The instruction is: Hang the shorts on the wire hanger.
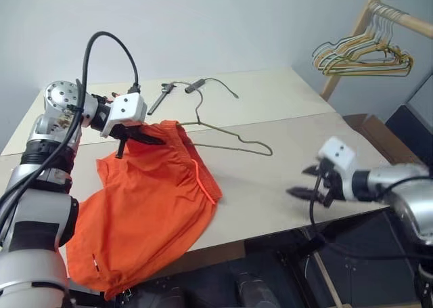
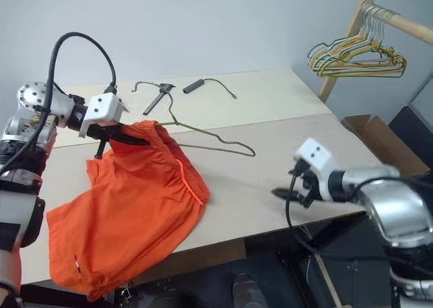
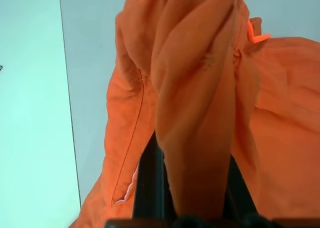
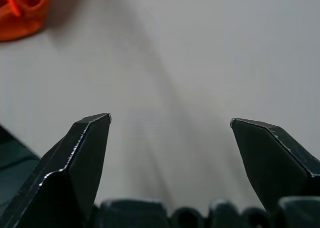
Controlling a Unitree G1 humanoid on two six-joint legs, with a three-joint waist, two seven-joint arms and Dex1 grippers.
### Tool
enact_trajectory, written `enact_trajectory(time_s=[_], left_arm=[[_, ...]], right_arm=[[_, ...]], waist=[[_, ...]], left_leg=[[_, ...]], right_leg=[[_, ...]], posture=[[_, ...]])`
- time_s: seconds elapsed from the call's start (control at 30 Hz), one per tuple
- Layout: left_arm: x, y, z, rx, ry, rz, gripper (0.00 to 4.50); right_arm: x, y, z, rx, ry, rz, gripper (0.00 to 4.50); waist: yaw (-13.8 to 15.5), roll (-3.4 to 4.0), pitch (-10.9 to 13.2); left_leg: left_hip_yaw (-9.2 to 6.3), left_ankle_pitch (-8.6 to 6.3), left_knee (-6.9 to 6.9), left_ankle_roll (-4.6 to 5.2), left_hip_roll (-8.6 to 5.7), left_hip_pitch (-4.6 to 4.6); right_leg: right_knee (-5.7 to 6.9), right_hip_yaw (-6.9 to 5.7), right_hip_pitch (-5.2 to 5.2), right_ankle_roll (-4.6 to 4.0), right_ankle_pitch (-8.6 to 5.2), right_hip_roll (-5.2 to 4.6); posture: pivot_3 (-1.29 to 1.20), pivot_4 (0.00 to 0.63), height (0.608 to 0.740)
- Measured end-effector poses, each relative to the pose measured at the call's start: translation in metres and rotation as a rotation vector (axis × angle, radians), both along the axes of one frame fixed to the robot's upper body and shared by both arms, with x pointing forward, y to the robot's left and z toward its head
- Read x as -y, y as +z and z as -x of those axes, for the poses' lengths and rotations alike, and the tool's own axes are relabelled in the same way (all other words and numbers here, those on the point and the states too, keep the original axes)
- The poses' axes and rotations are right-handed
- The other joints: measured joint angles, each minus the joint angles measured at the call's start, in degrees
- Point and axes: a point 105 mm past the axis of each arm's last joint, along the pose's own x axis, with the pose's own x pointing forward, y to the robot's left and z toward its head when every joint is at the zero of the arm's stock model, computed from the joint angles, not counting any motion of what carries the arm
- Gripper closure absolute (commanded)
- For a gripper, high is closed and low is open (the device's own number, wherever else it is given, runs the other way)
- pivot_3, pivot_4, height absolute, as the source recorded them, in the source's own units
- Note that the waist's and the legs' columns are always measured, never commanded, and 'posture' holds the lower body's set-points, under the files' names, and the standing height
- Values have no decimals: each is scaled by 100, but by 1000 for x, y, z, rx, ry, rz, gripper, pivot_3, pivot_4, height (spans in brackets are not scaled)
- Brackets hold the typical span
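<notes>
The shorts (image 1: 145,206) are lying across the near-left part of the table (image 1: 284,152), their lower legs drooping over the near edge at about seven o'clock. The left gripper (image 1: 139,136) is clenching a bunch of their waistband fabric and lifting it a little off the tabletop. The wire hanger (image 1: 226,135) is lying flat at about three o'clock from that grip, its near end touching or tucked under the waistband; which, I cannot tell. A black-handled tool (image 1: 161,98) and a small dark cylinder on a thin cord (image 1: 195,86) are resting beyond it at twelve o'clock. The right gripper (image 1: 310,186) is hovering with its fingers (image 4: 82,153) spread wide and empty over the table's near-right edge at four o'clock, well apart from the shorts. A bunch of hangers (image 1: 362,54) is hanging on a wooden rail (image 1: 399,17) at two o'clock.
</notes>
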Motion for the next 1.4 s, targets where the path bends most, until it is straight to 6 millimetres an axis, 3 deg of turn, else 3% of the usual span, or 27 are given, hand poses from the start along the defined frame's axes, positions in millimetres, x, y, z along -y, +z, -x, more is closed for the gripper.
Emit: enact_trajectory(time_s=[0.1,0.27,0.5,0.6,0.77,1.0,1.23,1.4], left_arm=[[5,8,-4,8,7,42,4500],[6,13,-6,9,19,64,4500],[3,13,-6,6,31,55,4500],[3,13,-6,7,34,57,4500],[3,15,-6,14,35,62,4500],[3,17,-6,20,35,68,4500],[-1,16,-4,23,39,60,4500],[-19,1,8,-11,56,-16,4500]], right_arm=[[-37,-19,1,-16,-6,-148,44],[-90,-30,-10,-61,-43,-383,44],[-127,-21,-13,-125,48,-539,44],[-137,-24,-6,-151,100,-538,589],[-149,-32,-2,-184,126,-533,2215],[-149,-30,-12,-177,92,-555,4487],[-126,-24,-17,-130,69,-541,4487],[-70,-4,-26,-16,60,-368,4487]], waist=[[-20,0,0],[-30,0,0],[-7,0,0],[-16,0,0],[-25,0,-1],[-18,0,0],[-25,0,-1],[-34,2,0]], left_leg=[[-1,0,0,0,-2,-1],[-3,0,0,0,-5,-1],[-13,0,0,0,-6,-5],[-13,0,0,-1,-7,-5],[-13,0,0,-1,-6,-4],[-15,0,0,-1,-7,-5],[-14,0,0,-1,-7,-5],[-11,0,-1,0,-7,-2]], right_leg=[[6,2,-4,0,0,-1],[11,2,-6,1,0,-4],[21,-6,-3,1,1,-5],[21,-6,-3,1,1,-5],[21,-6,-4,1,1,-4],[23,-6,-4,1,1,-5],[23,-6,-4,2,1,-6],[16,-2,-4,3,0,-8]], posture=[[-148,35,740],[-137,35,740],[-124,30,740],[-123,28,740],[-121,29,740],[-122,27,740],[-134,26,740],[-143,27,740]])
